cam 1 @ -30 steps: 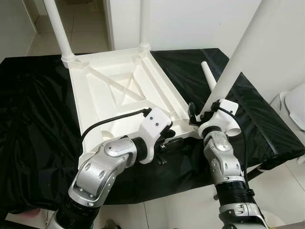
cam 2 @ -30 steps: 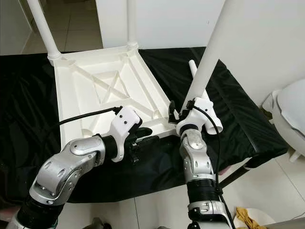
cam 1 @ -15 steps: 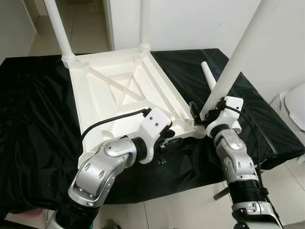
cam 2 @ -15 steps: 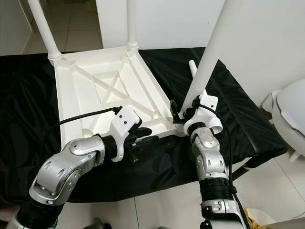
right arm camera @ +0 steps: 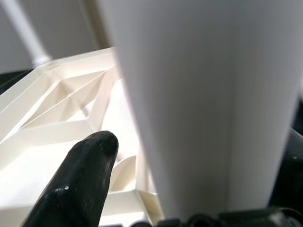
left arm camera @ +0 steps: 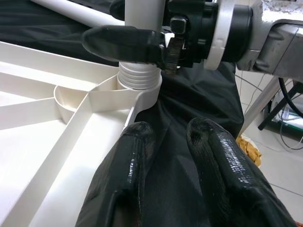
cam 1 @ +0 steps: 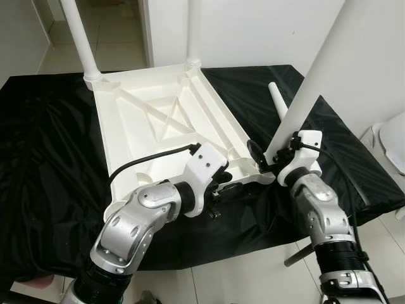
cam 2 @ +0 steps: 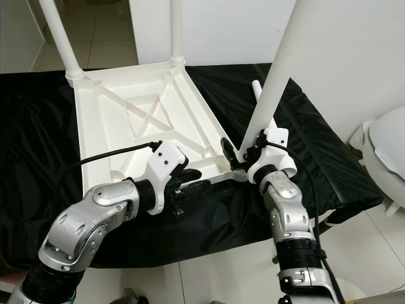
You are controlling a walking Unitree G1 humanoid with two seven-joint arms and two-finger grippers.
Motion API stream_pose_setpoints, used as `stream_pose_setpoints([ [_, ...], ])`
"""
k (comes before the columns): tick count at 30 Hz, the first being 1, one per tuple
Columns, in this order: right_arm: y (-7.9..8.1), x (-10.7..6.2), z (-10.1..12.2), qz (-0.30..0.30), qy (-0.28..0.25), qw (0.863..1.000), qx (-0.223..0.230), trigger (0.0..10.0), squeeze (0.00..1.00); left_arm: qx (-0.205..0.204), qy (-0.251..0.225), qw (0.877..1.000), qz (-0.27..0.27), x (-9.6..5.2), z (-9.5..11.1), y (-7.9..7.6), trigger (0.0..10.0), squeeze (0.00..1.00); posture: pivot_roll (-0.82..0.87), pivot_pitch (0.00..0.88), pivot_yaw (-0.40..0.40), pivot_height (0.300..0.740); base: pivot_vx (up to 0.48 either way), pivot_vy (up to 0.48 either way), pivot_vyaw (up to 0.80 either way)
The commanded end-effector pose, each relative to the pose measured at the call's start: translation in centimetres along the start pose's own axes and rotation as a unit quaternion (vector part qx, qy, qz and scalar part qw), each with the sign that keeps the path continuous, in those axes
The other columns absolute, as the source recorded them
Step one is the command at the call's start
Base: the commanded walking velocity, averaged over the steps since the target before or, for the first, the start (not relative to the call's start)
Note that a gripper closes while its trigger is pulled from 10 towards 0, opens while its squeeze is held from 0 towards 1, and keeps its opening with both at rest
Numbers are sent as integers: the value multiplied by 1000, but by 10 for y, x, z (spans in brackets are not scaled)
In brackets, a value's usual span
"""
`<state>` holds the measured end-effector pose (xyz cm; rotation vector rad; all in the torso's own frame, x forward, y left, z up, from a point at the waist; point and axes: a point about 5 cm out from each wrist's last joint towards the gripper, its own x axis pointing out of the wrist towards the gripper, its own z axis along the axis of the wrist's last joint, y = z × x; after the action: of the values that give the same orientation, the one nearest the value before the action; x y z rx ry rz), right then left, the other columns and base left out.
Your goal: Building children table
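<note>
Your right claw (cam 1: 269, 158) has slid outward over the last second: it is now open around the white leg (cam 1: 319, 75) close to the leg's foot, with the forearm swung further to your right. The leg has come more upright with it, and its threaded end (left arm camera: 138, 78) now sits in the near right corner socket (left arm camera: 118, 92) of the upturned tabletop (cam 1: 158, 117). In the left wrist view several thread rings are exposed above the socket rim, so I judge the leg is started but not screwed home.

The right claw is open around that leg, one black finger (right arm camera: 83, 177) lying along its side.

Your left claw (cam 1: 231, 188) rests at the near edge of the tabletop, just beside the same corner. Its two fingers (left arm camera: 142, 175) lie close together over the black cloth (cam 1: 44, 145); whether they pinch the tabletop's rim or the cloth is hard to tell from here, so treat that hold as uncertain.

The tabletop lies underside up on the cloth-covered table, with two legs (cam 1: 79, 35) already standing at its far corners. One loose leg (cam 1: 277, 101) lies on the cloth beyond your right arm.

For you, this means the third leg now needs turning, not aligning, and the left claw should steady the tabletop while you twist.
</note>
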<state>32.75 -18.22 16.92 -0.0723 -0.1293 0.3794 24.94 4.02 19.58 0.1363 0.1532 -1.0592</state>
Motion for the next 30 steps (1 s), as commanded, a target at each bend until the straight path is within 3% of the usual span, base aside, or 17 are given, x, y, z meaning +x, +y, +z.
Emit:
stream_pose_setpoints([
  [1,-4,-4,-4,16,8,1000,-5,10000,0,2,1,1000,8,1,1,1,10000,0,-36,63,-14,740,0,0,0],
  [6,-7,-5,-4,23,10,1000,-10,10000,0,2,1,1000,7,1,1,1,10000,0,-37,63,-13,740,0,0,0],
  [11,-19,-6,-3,43,20,998,-43,10000,0,3,2,1000,4,0,1,0,10000,0,-35,67,-7,740,0,0,0],
  [23,-24,-7,-3,67,25,996,-58,10000,0,2,5,1000,3,-1,1,0,10000,0,-34,74,1,740,0,0,0],
  [27,-21,-4,-7,103,34,992,-65,8941,0,3,15,1000,-9,-2,-1,-3,10000,0,-28,74,6,740,0,0,0],
  [30,-20,-2,-8,113,37,991,-66,8784,0,4,19,1000,-17,-2,-1,-5,10000,0,-26,74,6,740,0,0,0],
])
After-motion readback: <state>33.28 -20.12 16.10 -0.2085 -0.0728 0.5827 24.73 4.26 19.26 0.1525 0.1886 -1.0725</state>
